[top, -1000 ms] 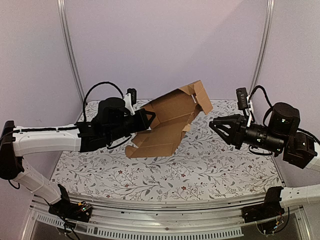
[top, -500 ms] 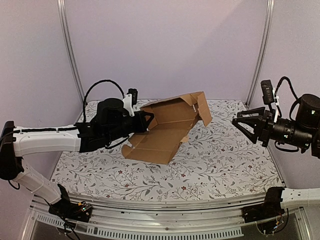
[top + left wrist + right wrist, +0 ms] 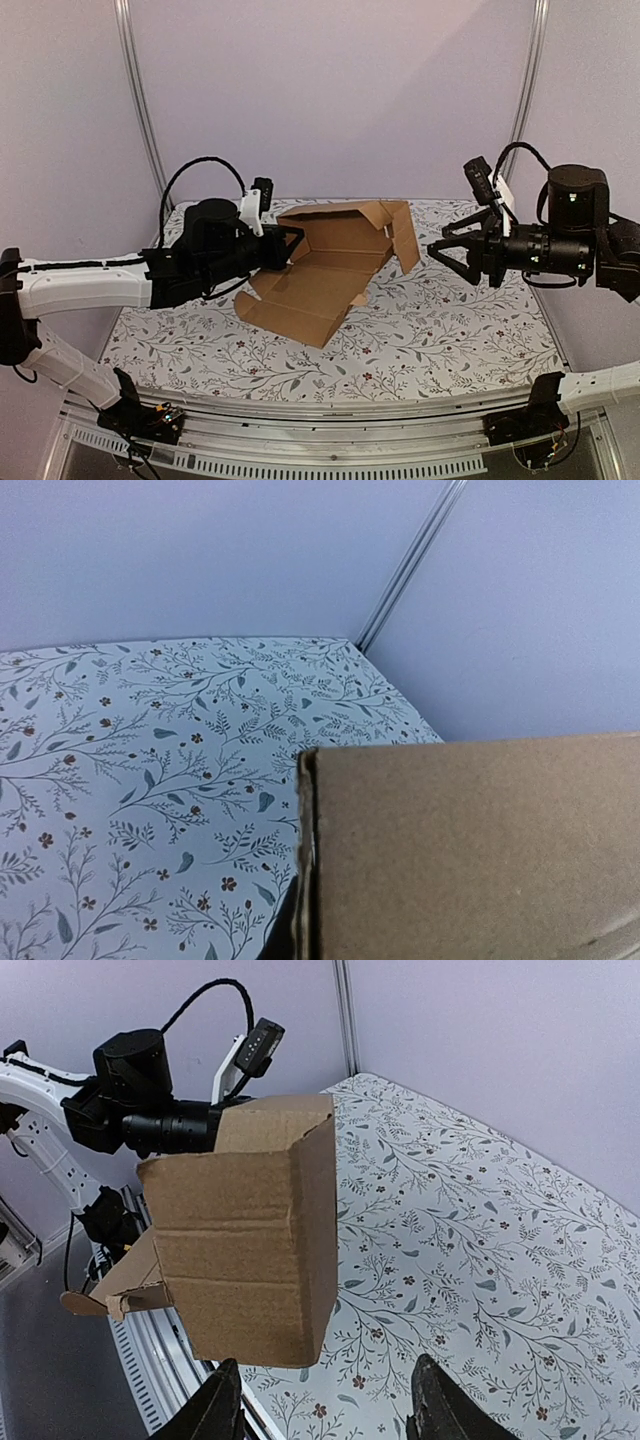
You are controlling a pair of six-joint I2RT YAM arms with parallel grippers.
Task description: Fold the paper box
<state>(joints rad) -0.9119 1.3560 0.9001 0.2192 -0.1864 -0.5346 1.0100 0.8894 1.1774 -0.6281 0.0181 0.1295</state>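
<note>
The paper box (image 3: pixel 325 270) is a brown cardboard sheet, half raised, with its near flap hanging above the table and its back and right walls standing. My left gripper (image 3: pixel 290 246) is shut on the box's left wall. In the left wrist view that cardboard (image 3: pixel 470 850) fills the lower right and hides the fingers. My right gripper (image 3: pixel 441 250) hangs open just right of the box's right flap, not touching it. The right wrist view shows the box (image 3: pixel 250 1230) ahead of the open right gripper (image 3: pixel 330 1412), with nothing between the fingertips (image 3: pixel 222 1405).
The table (image 3: pixel 450 330) carries a floral cloth. Lilac walls close it in on three sides, with metal posts (image 3: pixel 140 110) in the back corners. A metal rail (image 3: pixel 330 440) with the arm bases runs along the near edge.
The box has come down and tilted flatter, its near flap still above the table. The right gripper has opened wider, swung away to the right, then come back toward the box's right flap.
</note>
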